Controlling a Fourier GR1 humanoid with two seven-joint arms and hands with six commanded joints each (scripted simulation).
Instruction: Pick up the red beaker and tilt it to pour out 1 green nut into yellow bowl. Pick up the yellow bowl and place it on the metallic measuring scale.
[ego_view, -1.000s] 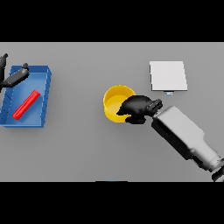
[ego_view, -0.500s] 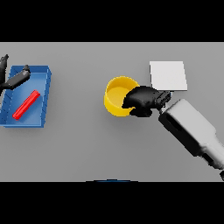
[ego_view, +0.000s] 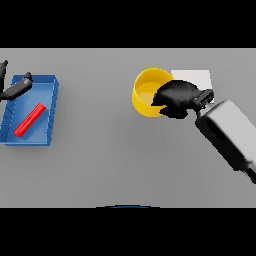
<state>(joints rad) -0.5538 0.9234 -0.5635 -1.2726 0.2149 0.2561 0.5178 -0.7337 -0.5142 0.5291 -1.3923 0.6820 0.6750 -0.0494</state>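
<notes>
A white and grey right arm reaches in from the lower right across a plain grey surface (ego_view: 115, 165). At its end, the dark right hand (ego_view: 176, 97) is curled over the near right rim of a yellow bowl (ego_view: 145, 92), its digits wrapped onto the wall, so it appears to be gripping the bowl by its edge. The bowl is round and smooth, with a thick rim and an open mouth facing up. Whether a nut lies inside cannot be made out.

Just beyond the hand, and partly hidden behind it, lies a flat pale square plate, the scale (ego_view: 197, 76). The bowl sits at its left edge, touching or slightly overlapping it in this view; whether the bowl is lifted off the surface cannot be told.

Judging by its look, the bowl is stiff, light and somewhat slippery, probably hard plastic. A rim pinch like this one suits it, though it could swing or tip if moved quickly, so it should be kept level.

Far to the left of the right hand sits a shallow blue tray (ego_view: 47, 87) with straight walls. A slim red beaker (ego_view: 30, 120) lies on its side inside. The dark left hand (ego_view: 15, 89) shows at the tray's far left corner, fingers loosely spread, holding nothing.
</notes>
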